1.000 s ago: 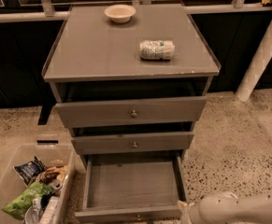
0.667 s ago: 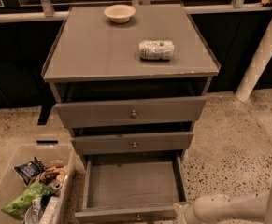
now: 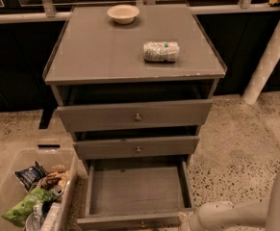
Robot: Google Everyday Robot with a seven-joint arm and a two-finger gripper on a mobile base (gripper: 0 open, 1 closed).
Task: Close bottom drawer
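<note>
The grey bottom drawer (image 3: 134, 191) of the grey cabinet (image 3: 101, 52) is pulled far out, and its plain interior is empty. Its slim front panel (image 3: 115, 221) sits at the lower edge of the view, with a small knob (image 3: 142, 224) at its centre. The middle drawer (image 3: 137, 147) and top drawer (image 3: 134, 114) stand slightly out. My gripper (image 3: 186, 220) is at the end of the white arm coming in from the bottom right. It is right by the front right corner of the bottom drawer.
A cream bowl (image 3: 123, 13) and a drink can (image 3: 161, 51) lie on the cabinet top. A clear plastic bin (image 3: 43, 153) of snack packs stands on the floor at the left of the drawer. A white post (image 3: 269, 57) leans at the right.
A thick part of the white arm has come into view at the right edge. The gripper end stays by the drawer's front right corner. The drawer has not moved.
</note>
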